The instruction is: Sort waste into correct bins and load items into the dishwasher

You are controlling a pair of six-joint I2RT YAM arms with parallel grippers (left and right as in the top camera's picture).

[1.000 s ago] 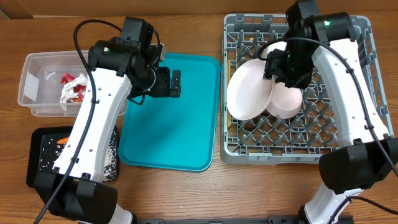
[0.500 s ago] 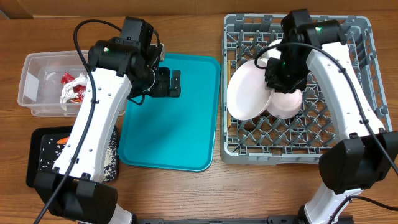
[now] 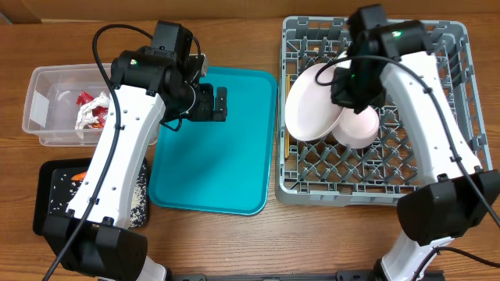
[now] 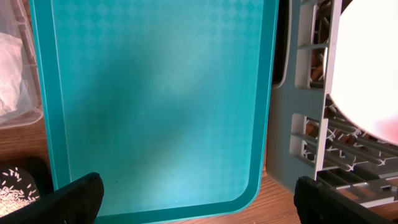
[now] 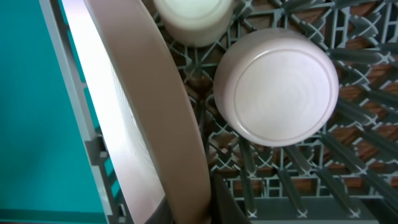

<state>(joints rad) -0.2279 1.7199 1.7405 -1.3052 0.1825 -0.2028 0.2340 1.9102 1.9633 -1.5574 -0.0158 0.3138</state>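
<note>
Overhead: right hand (image 3: 353, 84) is clamped shut on the top rim of the wide plate (image 3: 312, 105). The plate stands tilted on edge in the left part of the dish rack (image 3: 367, 191), just beside an upturned bowl (image 3: 361, 126); can't tell if they touch. Right wrist view puts the cup (image 5: 193, 18) just past the plate rim too, so it's tight in there. Main risk, as I judge it: the pinch is on a thin, smooth rim, so the plate can pivot in the fingers. If it's let go before the bottom edge sits between pegs, it flops onto the bowl or against the rack wall. Pushing it down at this angle could also shove the bowl or cup off their pegs. Can't see the plate's bottom edge, so seating is unconfirmed. Left hand (image 3: 211, 104) is wide open, holding nothing, hanging over the teal tray (image 3: 211, 168), well apart from the rack, so no clash there.
</note>
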